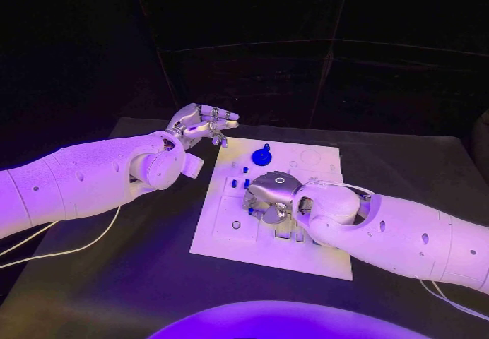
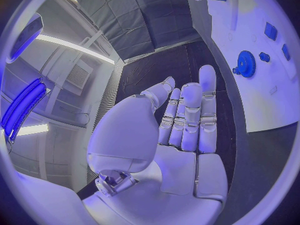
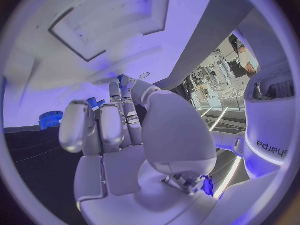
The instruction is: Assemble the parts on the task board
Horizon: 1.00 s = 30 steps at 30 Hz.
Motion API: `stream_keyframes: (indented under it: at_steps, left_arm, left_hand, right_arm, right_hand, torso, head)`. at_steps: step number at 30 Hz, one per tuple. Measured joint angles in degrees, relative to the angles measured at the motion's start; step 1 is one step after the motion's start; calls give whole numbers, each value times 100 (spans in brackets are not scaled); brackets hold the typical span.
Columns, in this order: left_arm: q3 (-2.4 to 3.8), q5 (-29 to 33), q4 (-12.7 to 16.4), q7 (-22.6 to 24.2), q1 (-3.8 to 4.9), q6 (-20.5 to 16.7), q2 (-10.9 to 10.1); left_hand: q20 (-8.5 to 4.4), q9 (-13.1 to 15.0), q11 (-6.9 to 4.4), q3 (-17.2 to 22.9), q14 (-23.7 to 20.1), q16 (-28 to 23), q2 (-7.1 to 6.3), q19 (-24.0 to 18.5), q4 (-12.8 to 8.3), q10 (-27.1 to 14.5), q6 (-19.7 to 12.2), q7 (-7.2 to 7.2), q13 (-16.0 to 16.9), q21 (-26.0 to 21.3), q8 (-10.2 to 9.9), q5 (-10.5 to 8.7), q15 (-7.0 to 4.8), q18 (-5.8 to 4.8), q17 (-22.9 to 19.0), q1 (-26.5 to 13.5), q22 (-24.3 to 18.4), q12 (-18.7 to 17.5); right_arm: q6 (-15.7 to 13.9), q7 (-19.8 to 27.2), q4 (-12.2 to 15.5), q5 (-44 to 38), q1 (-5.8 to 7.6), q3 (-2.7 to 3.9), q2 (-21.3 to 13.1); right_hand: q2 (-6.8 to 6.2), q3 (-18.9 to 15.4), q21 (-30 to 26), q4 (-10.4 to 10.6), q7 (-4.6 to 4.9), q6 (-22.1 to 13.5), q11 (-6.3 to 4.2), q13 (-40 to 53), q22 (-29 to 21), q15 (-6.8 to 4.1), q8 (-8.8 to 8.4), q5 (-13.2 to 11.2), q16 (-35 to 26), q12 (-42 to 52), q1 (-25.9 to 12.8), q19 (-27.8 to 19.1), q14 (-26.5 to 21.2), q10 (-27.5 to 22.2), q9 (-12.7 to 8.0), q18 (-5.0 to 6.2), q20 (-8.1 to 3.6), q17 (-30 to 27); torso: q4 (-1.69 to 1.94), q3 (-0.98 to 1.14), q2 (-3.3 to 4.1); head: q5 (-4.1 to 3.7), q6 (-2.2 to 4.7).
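Left hand (image 1: 202,121) hovering off the task board (image 1: 324,251) at its 10 o'clock corner, fingers apart, holding nothing. Right hand (image 1: 273,194) down over board centre, fingers curled; whether gripping a part, cannot tell. Blue gear (image 1: 262,156) at 12 o'clock of right hand; small blue parts (image 1: 234,183) at its 9 o'clock.

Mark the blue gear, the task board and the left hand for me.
blue gear (image 1: 262,156): head view, middle of the gear's face.
task board (image 1: 244,244): head view, bare white near corner.
left hand (image 1: 202,121): head view, back of the hand, off the board's far left corner.
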Motion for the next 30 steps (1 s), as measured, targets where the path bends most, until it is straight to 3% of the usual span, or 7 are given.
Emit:
stream_keyframes:
  at_steps: [4, 6, 10, 15, 22, 25, 30]
  left_arm:
    - [0, 0, -2, -8, 0, 2, -1]
    - [0, 0, -6, -12, 0, 3, -2]
    - [0, 0, -11, -20, 0, 4, -2]
    - [0, 0, -17, -28, 0, 6, -3]
    - [-2, 1, -19, -37, 0, 8, -14]
    - [-2, 1, -19, -39, 0, 8, -24]
    - [-2, 1, -15, -39, 0, 9, -29]
  left_hand:
    - [0, 0, 0, 0, 0, 0, 0, 0, 0, 0, 0, 0, 0, 0, 0, 0, 0, 0, 0, 0, 0, 0]
    - [0, 0, 1, 0, 0, 0, 0, 0, 0, -1, 0, 0, 0, 0, 0, 0, 0, 0, -1, 0, 0, 0]
    - [0, 0, 21, 0, 0, 0, 0, 0, 0, -21, 0, 0, -5, 0, 0, 0, 0, 0, -22, 0, -4, 0]
    - [0, 0, 21, 0, 0, 0, 0, 0, 0, -21, 0, 0, -5, 0, 0, 0, 0, -1, -22, 0, -4, 0]
    - [0, 0, 21, 0, 0, 0, 0, 0, 0, -20, 0, 0, -4, -24, 0, 0, 0, -1, -28, 0, -4, 0]
    - [0, 0, 21, 0, 0, 0, 0, 0, 0, -20, 0, 0, -4, -24, 0, 0, 0, -1, -29, 0, -4, 0]
    - [0, 0, 21, 0, 0, 0, 0, 0, 0, -20, 0, 0, -4, -24, 0, 0, 0, -1, -29, 0, -3, 0]
  right_arm:
    - [-36, -32, -9, -28, -2, -1, -3]
    - [-60, -39, -10, -34, -2, -1, -9]
    - [-132, -43, -6, -34, -2, -2, -41]
    - [-279, -24, 73, -20, -2, -3, -162]
    - [-552, 16, 492, 103, 2, 1, -711]
    - [-587, -4, 665, 236, 82, 32, -1026]
    - [-576, -124, 748, 464, 332, 115, -1391]
  right_hand:
    - [-149, -214, -157, 70, 18, -224, 43, -31, -240, 28, 0, 54, -87, -84, -204, -126, 11, -241, -3, 15, 41, -128]
    - [-197, -363, -287, 106, 19, -323, 57, -31, -442, 29, 0, 54, -134, -111, -252, -213, 11, -380, -3, 137, 69, -193]
    - [-197, -620, -333, 152, 10, -392, 55, -29, -537, 29, 0, 68, -134, -101, -252, -212, 11, -460, -3, 136, 68, -241]
    - [-188, -980, -352, 234, 10, -391, 55, -18, -540, 29, 0, 320, -156, 33, -306, -212, 12, -501, 10, 135, 68, -280]
    - [-123, -1124, -352, 254, 10, -391, 2, -8, -486, 29, 0, 387, -166, 189, -240, -179, 11, -448, 16, 135, 34, -275]
    - [-104, -1157, -352, 272, -2, -403, 2, -8, -476, 28, 0, 387, -165, 189, -222, -179, 12, -448, 16, 135, 35, -274]
    - [-104, -1447, -352, 300, -59, -564, 9, -29, -505, 28, 0, 349, -166, 181, -222, -159, 12, -680, 4, 134, 15, -320]
  torso:
    - [0, 1, 0]
    - [0, 1, 0]
    - [-1, 2, 0]
    - [-3, 4, 0]
    - [-15, 7, -7]
    - [-22, 4, -16]
    - [-38, -4, -35]
  head:
    - [-1, 3]
    - [-1, 3]
    - [-8, 6]
    - [-17, 18]
    - [-65, 74]
    - [-126, 113]
    - [-218, 185]
